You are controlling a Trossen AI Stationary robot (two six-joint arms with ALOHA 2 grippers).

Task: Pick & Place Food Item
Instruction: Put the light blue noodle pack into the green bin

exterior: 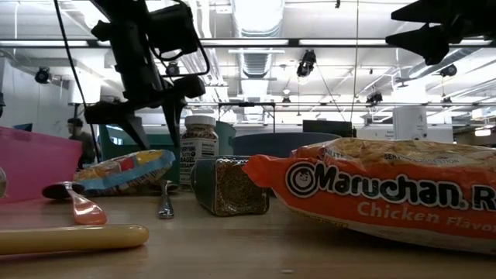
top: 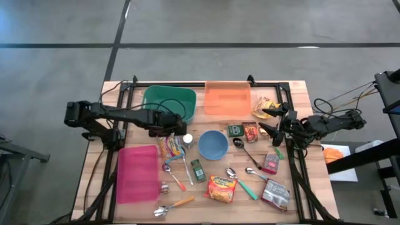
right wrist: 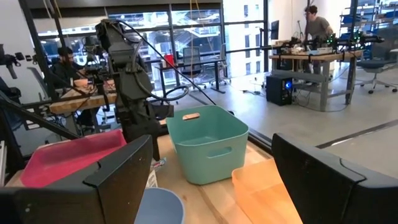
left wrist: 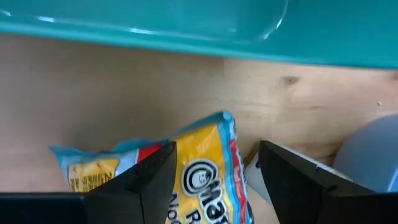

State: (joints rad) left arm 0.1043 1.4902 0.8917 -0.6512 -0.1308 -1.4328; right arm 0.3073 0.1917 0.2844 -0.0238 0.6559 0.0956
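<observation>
Two dark arms reach over the wooden desk (top: 294, 94) from opposite sides. The left tool (top: 167, 130) points steeply down just over a blue and yellow ramen packet (top: 170, 149) that lies flat on the desk between the pink bin (top: 137, 175) and the blue bowl (top: 213, 144), near the green bin (top: 169, 103). In the left wrist view its two dark fingers (left wrist: 146, 180) stand spread apart, one over the packet's printed face and the other past its right edge, and they pinch nothing; whether the tips touch the wrapper cannot be told. In the low view the packet rests on the wood beside a small lidded spice jar (exterior: 199, 147), with the left arm's fingers hanging just above it. The right tool (top: 272, 122) waits at the desk's right side near the orange bin (top: 227, 99), held level, its fingers (right wrist: 115, 180) spread wide and empty. An orange Maruchan chicken ramen packet (top: 222, 189) lies nearer the front edge, among spoons (top: 247, 153) and other small packets.
</observation>
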